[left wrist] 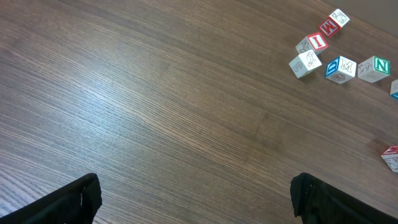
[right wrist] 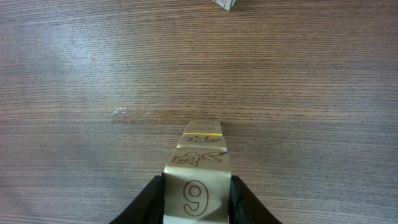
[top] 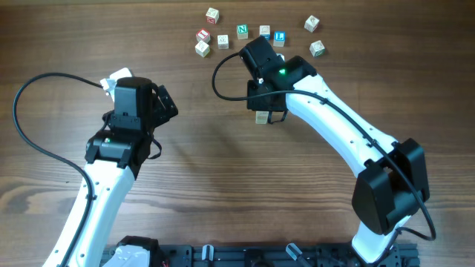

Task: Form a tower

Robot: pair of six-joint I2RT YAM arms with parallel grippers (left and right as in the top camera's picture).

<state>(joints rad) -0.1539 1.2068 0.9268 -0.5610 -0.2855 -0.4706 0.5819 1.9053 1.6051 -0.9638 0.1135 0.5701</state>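
Pale tower [right wrist: 198, 186] apart from loose cubes [top: 243, 31]

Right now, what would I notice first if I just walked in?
The right gripper pinching a pale cube marked 9, at the top of a thin tower. Beyond it, loose letter cubes lie scattered near the far edge of the table, while the left gripper hangs wide open.

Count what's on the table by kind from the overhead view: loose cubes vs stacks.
loose letter cubes: 10
tower: 1 (how many cubes are in it cannot be told from above)
Total: 11
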